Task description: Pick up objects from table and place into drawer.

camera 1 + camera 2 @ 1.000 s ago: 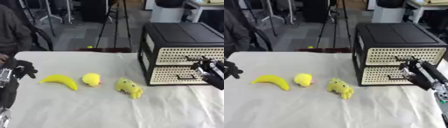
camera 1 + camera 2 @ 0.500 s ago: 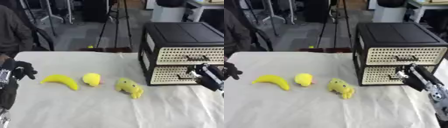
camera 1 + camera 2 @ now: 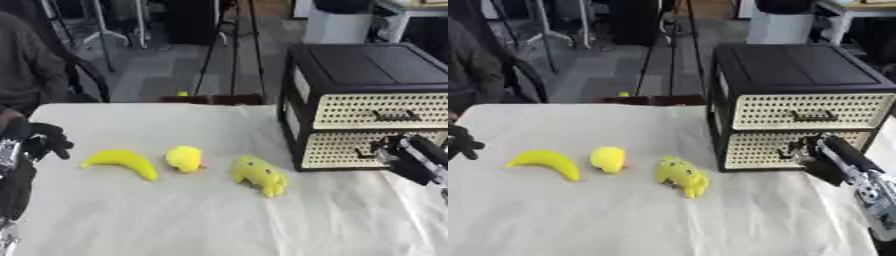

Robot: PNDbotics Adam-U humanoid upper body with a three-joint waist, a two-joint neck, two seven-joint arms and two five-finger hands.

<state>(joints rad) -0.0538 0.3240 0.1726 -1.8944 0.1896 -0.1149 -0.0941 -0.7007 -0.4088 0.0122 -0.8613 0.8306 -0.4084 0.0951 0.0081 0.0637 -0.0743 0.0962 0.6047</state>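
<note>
Currently three yellow objects lie in a loose row on the cloth-covered tabletop: a banana at the left, curved with its ends pointing down; a small rounded yellow piece just beside it; and a lumpier yellow soft toy to the right, nearest the drawer unit. None touches another.

Drawer unit — black frame, two cream perforated fronts, each with a dark handle — stands at the right of the tabletop. Both drawers look closed.

Right hand is at the lower drawer, fingers at the handle area; whether they are curled round the handle I cannot tell. The soft toy lies near it to the left, apart from it; the banana is well apart.

Left hand sits at the left edge — fingers curled, holding nothing, near the banana but not touching it.
</note>
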